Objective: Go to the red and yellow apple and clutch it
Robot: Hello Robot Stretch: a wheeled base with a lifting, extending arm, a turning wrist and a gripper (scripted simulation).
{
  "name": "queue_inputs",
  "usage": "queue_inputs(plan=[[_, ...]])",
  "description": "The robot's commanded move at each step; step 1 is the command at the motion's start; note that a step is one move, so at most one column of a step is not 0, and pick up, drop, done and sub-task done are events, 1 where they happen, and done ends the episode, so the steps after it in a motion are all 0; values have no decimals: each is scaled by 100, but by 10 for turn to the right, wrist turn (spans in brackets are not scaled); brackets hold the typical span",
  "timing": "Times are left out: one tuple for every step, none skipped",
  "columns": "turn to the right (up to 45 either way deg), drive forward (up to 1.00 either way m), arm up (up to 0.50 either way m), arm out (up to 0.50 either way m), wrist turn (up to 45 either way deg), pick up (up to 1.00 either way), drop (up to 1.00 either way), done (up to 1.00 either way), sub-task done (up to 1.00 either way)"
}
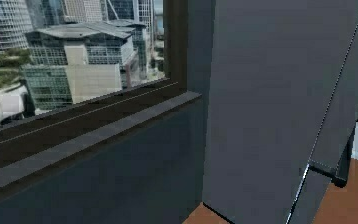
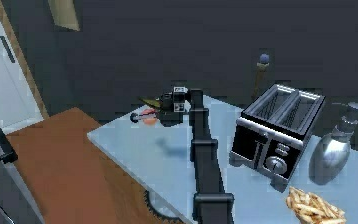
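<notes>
Seemingly the approach is done: the arm (image 2: 202, 150) reaches across the counter (image 2: 157, 160), and the gripper (image 2: 152, 110) sits at a small red-and-yellow blob (image 2: 139, 118), probably the apple. The blob lies near the counter's far left corner, well apart from the toaster (image 2: 279, 125) by the right edge. Whether the gripper holds anything, or even touches the blob, cannot be told. What seems left is a sure grasp and a lift clear of the counter.
</notes>
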Motion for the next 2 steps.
queue_inputs(plan=[[0,0,10,0,0,0,0,0,0],[0,0,0,0,0,0,0,100,0]])
